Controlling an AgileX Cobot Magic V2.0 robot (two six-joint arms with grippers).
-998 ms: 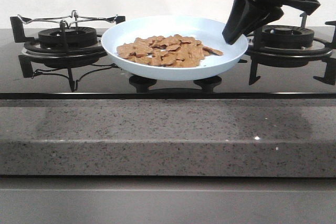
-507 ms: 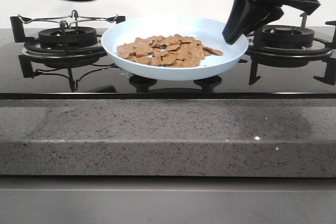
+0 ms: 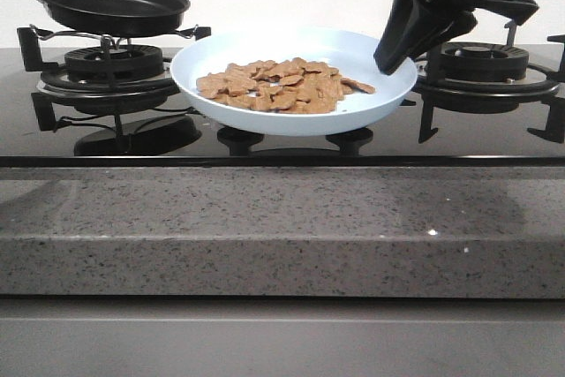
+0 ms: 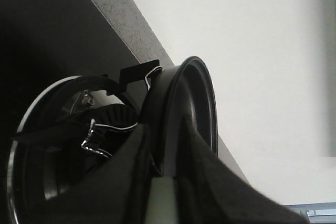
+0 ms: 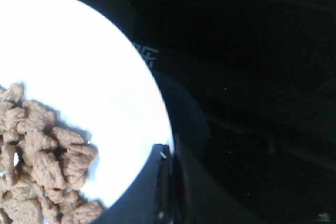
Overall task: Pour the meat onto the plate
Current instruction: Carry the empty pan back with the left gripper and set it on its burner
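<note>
Pan (image 3: pixel 110 4) now lowered over left burner (image 3: pixel 113 66), empty, gripped by left gripper (image 4: pixel 163 192). Meat (image 3: pixel 281 86) all on plate (image 3: pixel 388 94); right gripper (image 3: pixel 395 61) clamps rim. Pour done.

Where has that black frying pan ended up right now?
In the front view the black frying pan is at far left, empty, just above the left burner and left of the plate.
</note>
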